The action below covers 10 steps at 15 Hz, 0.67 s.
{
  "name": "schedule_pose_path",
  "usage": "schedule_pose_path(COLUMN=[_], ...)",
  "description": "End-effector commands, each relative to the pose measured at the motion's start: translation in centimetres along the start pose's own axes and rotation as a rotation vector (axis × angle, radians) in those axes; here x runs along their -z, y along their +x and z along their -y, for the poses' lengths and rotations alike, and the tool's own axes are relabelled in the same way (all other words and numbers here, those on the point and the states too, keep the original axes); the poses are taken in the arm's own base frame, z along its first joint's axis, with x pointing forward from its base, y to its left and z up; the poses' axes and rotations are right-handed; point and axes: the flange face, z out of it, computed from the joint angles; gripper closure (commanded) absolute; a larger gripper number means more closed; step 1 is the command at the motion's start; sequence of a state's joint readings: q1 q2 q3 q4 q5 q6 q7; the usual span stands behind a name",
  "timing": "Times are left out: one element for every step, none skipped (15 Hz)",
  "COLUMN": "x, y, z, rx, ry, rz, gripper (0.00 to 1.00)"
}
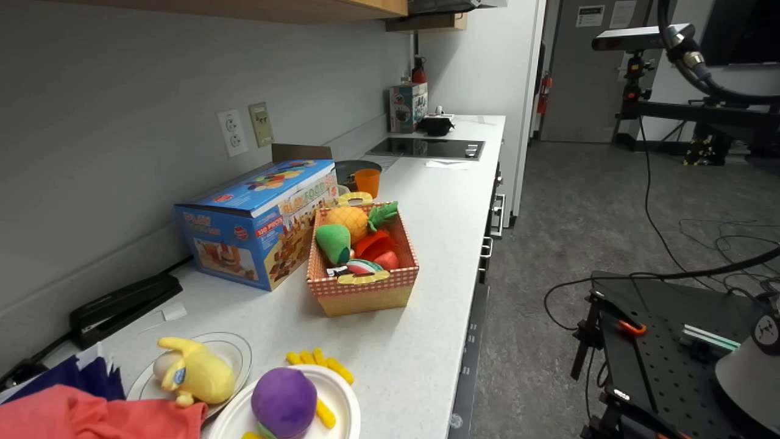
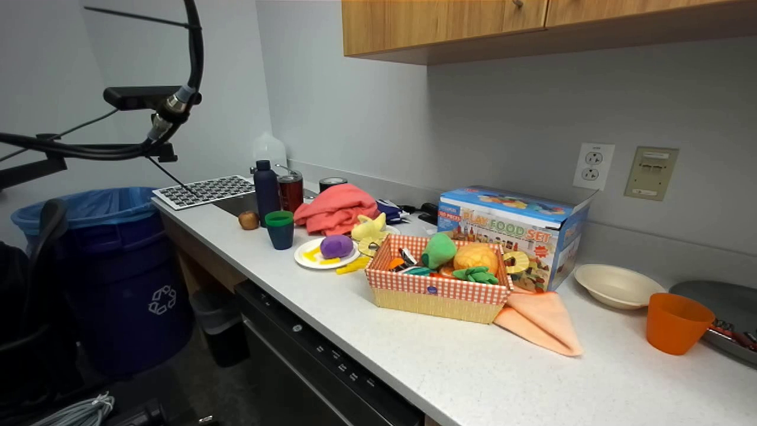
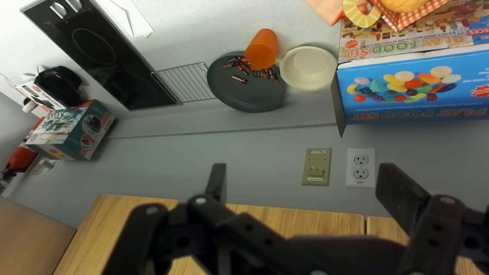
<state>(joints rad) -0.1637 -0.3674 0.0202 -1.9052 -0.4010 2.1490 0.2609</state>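
See the checked basket [image 2: 440,300], heaped with soft toys [image 2: 475,258], just in front of the play food box [image 2: 511,228]; could spill if bumped. Holds nothing in the gripper [image 3: 303,185], with fingers wide apart. Might, by misjudging depth, hit the orange cup [image 2: 677,324] beyond the box or the cabinet [image 2: 502,29] above it.

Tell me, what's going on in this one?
The robot's gripper stands open and empty, seen in the wrist view against the wall and cabinet, so nothing is being handled right now. On the counter, a checked basket holds toy food beside a play food box, and a purple toy sits on a white plate.
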Motion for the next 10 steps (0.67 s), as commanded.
schedule_pose_path(x=[0.3,0.4,0.6,0.8,1.0,1.1,1.1,1.0,0.8,0.6], y=[1.0,1.3,1.5,1.7,2.0,2.3,2.5,2.8,3.0,3.1], z=[-0.8,-1.0,-1.2,-1.2,-1.2,-1.0,-0.8,-0.7,-0.7,-0.7], rx=[-0.03,-0.04,-0.049,-0.053,-0.054,-0.047,-0.04,-0.035,-0.033,-0.034], ry=[-0.01,-0.011,-0.01,-0.005,0.0,0.009,0.016,0.02,0.024,0.031], rz=[-0.028,-0.034,-0.041,-0.055,-0.068,-0.083,-0.098,-0.113,-0.127,-0.136], gripper=[0.0,0.0,0.0,0.0,0.0,0.0,0.0,0.0,0.0,0.0])
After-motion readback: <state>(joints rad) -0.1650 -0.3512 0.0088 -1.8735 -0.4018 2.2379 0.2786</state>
